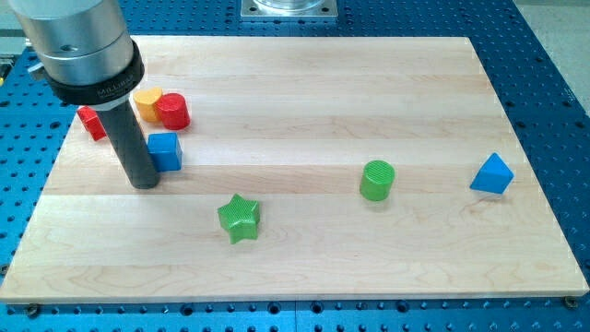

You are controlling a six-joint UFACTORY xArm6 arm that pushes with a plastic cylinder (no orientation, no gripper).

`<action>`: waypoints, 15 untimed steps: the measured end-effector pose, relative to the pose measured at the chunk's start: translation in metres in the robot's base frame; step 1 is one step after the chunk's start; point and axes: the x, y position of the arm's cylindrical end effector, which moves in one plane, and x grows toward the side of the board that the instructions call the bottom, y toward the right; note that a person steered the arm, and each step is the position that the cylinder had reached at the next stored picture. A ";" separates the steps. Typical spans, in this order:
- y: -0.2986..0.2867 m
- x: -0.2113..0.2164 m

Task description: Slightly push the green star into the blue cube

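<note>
The green star (240, 219) lies on the wooden board (304, 92) below the middle, toward the view's left. The blue cube (166, 151) sits up and to the left of it, well apart. My tip (145, 183) rests on the board just left of and below the blue cube, close to its lower left corner; whether it touches cannot be told. The tip is left of and above the green star, apart from it.
A red cylinder (173, 111) and a yellow block (147, 101) sit together above the blue cube. A red block (91, 122) lies left of the rod, partly hidden. A green cylinder (376, 180) stands right of centre. A blue triangular block (492, 174) is at the far right.
</note>
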 end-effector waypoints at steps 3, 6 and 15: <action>0.020 0.091; 0.106 0.043; 0.113 -0.021</action>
